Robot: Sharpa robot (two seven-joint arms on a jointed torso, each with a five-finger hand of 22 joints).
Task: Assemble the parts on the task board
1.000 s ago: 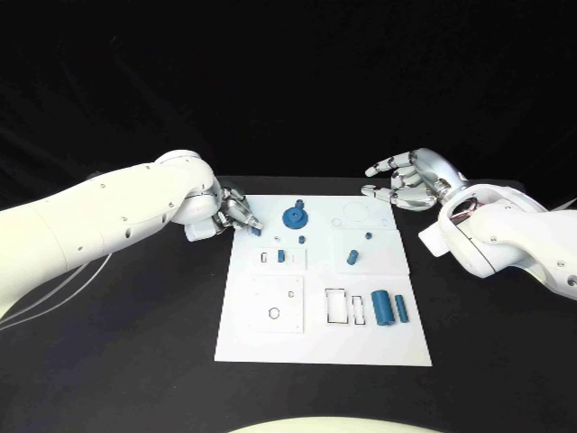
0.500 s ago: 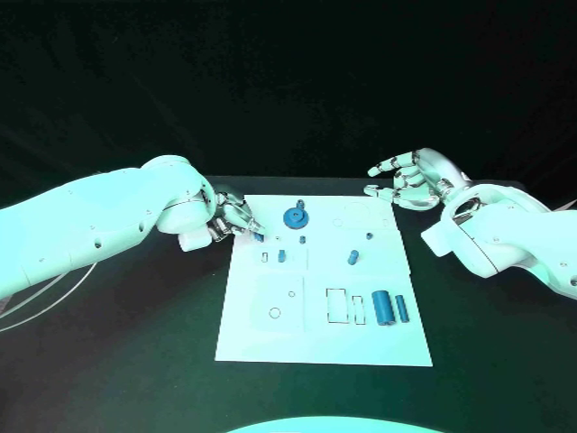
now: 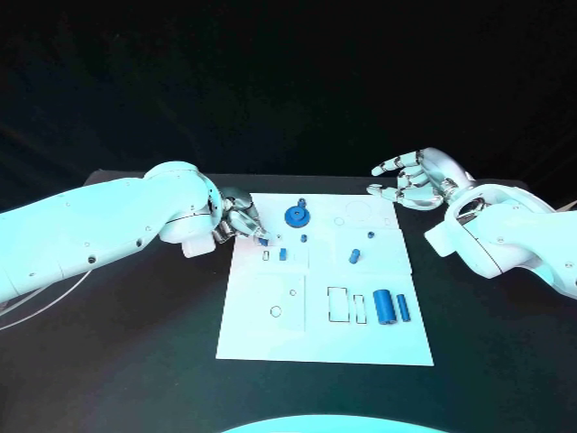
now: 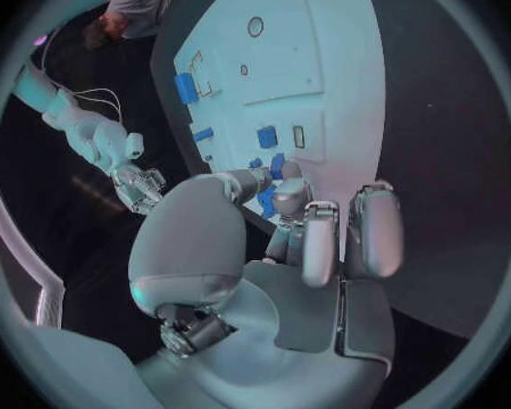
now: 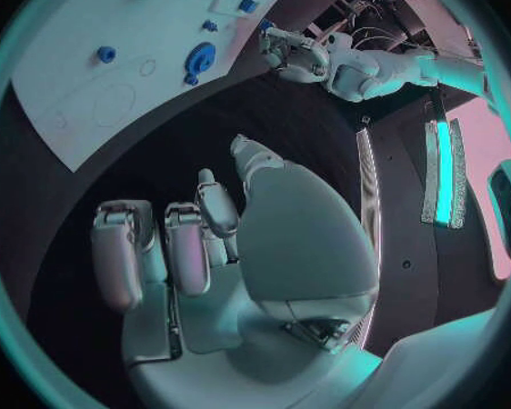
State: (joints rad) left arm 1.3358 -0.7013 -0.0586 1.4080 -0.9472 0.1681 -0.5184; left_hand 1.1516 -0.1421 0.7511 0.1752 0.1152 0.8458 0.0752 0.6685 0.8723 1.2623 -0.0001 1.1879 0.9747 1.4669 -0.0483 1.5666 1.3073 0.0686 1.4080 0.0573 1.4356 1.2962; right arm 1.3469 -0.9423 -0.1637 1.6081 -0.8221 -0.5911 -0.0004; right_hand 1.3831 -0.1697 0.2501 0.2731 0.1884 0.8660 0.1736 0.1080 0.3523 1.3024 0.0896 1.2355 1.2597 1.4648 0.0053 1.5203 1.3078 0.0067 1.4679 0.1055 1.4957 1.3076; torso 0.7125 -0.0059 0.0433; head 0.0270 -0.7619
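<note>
Black table (image 3: 132, 343): left hand (image 4: 281, 211) pinches blue part (image 4: 276, 166); right hand (image 3: 412, 180) spread, holding nothing.

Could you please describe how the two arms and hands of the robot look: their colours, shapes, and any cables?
Both arms are smooth, rounded white shells with small dark screw holes. The left hand and the right hand are silver metal, with many jointed fingers and pale grey pads on the fingertips. The palms are broad, rounded grey covers. Thin white cables hang beside the left arm.
</note>
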